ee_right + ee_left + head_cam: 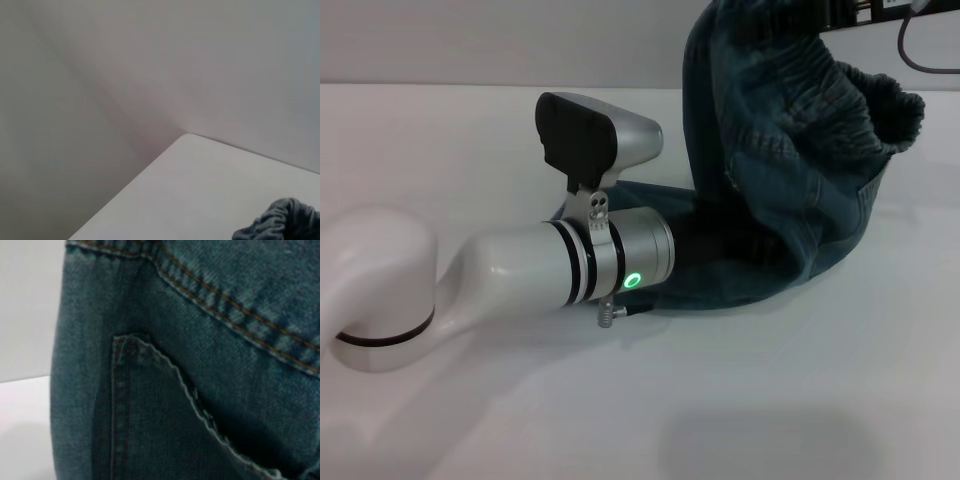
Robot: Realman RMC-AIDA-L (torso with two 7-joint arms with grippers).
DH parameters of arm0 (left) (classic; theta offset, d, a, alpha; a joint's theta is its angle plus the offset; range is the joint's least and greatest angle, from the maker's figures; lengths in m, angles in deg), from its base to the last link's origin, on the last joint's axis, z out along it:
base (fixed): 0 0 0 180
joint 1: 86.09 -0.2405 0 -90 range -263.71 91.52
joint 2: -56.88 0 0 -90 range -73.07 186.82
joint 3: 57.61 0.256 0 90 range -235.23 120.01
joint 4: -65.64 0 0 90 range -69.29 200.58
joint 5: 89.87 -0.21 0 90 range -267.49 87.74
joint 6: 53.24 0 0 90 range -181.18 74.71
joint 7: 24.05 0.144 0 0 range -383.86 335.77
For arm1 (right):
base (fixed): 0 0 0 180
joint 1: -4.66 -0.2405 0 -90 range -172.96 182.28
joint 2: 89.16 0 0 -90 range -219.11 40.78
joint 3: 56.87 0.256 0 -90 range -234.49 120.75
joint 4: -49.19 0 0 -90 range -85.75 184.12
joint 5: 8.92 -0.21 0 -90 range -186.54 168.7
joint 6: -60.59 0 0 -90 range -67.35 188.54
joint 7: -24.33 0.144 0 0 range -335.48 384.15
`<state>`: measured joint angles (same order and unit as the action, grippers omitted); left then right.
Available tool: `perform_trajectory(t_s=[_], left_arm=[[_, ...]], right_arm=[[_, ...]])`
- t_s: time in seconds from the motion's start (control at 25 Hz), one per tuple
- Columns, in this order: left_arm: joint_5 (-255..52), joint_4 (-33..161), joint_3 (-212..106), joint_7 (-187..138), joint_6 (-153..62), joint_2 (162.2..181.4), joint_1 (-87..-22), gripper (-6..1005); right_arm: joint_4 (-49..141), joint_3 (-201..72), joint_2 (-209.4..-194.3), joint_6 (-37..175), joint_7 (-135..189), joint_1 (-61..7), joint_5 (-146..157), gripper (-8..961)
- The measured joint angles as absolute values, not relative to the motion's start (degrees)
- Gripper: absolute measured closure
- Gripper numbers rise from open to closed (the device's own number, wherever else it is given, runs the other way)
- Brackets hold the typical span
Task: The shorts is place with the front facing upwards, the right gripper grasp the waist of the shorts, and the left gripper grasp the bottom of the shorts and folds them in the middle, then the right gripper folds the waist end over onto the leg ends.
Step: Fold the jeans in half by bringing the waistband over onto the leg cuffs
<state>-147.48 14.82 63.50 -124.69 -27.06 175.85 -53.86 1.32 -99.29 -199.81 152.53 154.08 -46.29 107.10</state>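
Observation:
The blue-green denim shorts (770, 170) hang lifted at the back right, their lower part trailing on the white table (770, 400). The ruffled elastic waist (892, 105) is bunched high at the right, and a bit of it (280, 222) shows in the right wrist view. My left arm reaches in from the left; its silver wrist with the green ring light (633, 281) is held above the denim lying on the table, and the fingers are hidden in the cloth. The left wrist view is filled by denim with a stitched pocket (150, 415). The leg hems are hidden. The right gripper is partly in view.
A black-and-silver camera housing (590, 140) sits on top of the left wrist. A grey cable (920, 55) loops at the top right. The table's far corner (186, 135) meets a plain wall.

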Motion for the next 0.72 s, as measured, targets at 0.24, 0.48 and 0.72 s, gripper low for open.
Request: perform_trajectory(t_s=[0.24,0.48,0.72], left_arm=[[-147.1,16.2,60.7,-124.6,-26.9,175.44,-55.3,734],[-147.4,20.1,56.0,-123.5,-26.4,175.28,-56.7,734],[-147.5,23.9,50.6,-121.3,-26.2,175.16,-57.3,734]], right_arm=[[1.5,-99.4,-199.84,152.6,154.1,-46.4,107.4,880],[1.6,-99.9,-200.01,152.7,154.1,-46.4,107.6,880],[2.9,-101.4,-200.19,152.5,154.1,-46.6,107.6,882]])
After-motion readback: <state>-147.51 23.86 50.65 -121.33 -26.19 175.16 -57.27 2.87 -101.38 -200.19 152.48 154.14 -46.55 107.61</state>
